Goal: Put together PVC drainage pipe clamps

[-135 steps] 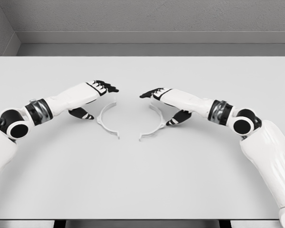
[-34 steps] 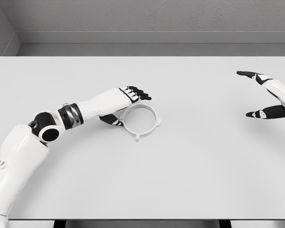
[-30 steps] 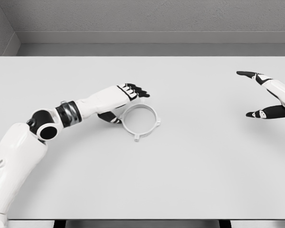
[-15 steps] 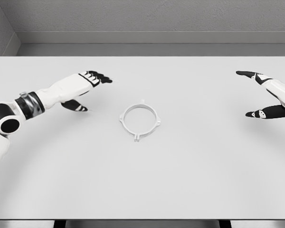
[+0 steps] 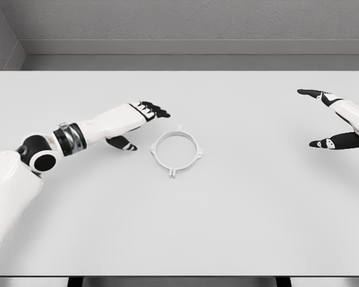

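The clamp ring (image 5: 176, 152) lies flat mid-bench (image 5: 239, 227), closed into a circle. The left robot hand (image 5: 139, 122) hovers just beside it, fingers relaxed, holding nothing; the right robot hand (image 5: 335, 122), well apart, is likewise released. It looks light, thin and stiff, best pinched across the rim.

a wide, pale grey worktop (image 5: 239, 227) fills most of the frame, its far edge running straight across the upper part and its near edge along the bottom. behind it a grey back wall (image 5: 185, 19) with a faintly mottled surface spans the top, with a lighter ledge (image 5: 191, 46) below it. a side wall (image 5: 1, 37) slants in at the upper left. the light is soft and even, casting only faint shadows.
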Robot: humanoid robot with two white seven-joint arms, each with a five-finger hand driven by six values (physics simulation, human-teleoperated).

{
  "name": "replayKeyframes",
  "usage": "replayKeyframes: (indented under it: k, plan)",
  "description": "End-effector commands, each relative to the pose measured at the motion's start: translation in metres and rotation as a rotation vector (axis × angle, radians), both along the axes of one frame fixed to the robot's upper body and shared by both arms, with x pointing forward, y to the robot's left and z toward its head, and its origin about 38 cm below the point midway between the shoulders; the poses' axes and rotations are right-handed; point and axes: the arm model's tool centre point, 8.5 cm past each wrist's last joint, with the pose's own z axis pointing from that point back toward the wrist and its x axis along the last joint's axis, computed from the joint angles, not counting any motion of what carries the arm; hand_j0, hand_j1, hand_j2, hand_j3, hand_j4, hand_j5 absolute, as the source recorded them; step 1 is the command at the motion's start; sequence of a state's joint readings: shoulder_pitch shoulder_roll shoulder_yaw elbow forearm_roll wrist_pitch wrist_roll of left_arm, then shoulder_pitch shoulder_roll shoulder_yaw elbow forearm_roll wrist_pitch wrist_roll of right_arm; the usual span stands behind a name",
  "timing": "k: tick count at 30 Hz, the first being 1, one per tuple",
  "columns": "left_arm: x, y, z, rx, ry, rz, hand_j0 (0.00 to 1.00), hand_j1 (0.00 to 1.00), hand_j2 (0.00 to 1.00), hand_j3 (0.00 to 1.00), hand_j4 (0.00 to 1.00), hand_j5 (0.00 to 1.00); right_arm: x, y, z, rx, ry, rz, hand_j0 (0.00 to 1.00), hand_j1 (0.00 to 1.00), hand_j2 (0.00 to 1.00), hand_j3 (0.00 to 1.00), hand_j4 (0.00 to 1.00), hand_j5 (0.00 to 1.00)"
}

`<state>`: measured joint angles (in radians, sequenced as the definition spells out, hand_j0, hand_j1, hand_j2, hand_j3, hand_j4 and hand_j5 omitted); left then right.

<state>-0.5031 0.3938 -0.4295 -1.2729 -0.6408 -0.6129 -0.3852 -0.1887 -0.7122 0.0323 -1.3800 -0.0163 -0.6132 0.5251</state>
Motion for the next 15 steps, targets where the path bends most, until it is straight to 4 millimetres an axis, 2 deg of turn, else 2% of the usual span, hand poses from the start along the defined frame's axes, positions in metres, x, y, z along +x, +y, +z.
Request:
replayKeyframes:
  k: [1,2,5,10,13,15]
  plan:
    - [0.001,0.001,0.002,-0.011,0.0,0.005,1.0,1.0,1.0,1.0,1.0,1.0,0.0,0.0,0.001,0.007,0.0,-0.002,1.0,1.0,1.0,1.0,1.0,1.0]
    - [0.004,0.009,0.009,-0.031,-0.016,0.029,1.0,1.0,1.0,1.0,1.0,1.0,0.0,0.0,0.001,0.007,0.0,-0.002,1.0,1.0,1.0,1.0,1.0,1.0]
    - [0.007,0.064,0.03,0.015,-0.043,0.098,1.0,1.0,1.0,1.0,1.0,1.0,0.0,0.0,0.001,0.007,-0.001,0.0,1.0,1.0,1.0,1.0,1.0,1.0]
    - [-0.001,0.158,0.064,0.131,-0.064,0.224,1.0,1.0,1.0,1.0,1.0,1.0,0.0,0.0,0.001,0.007,0.001,-0.001,1.0,1.0,1.0,1.0,1.0,1.0]
    - [-0.008,0.188,0.075,0.176,-0.066,0.265,1.0,1.0,1.0,1.0,1.0,1.0,-0.001,-0.002,-0.001,0.008,0.006,-0.005,1.0,1.0,1.0,1.0,1.0,1.0]
    - [-0.012,0.199,0.074,0.114,-0.032,0.29,1.0,1.0,1.0,1.0,1.0,1.0,0.0,0.007,-0.007,0.031,0.009,0.004,1.0,1.0,1.0,1.0,1.0,1.0]
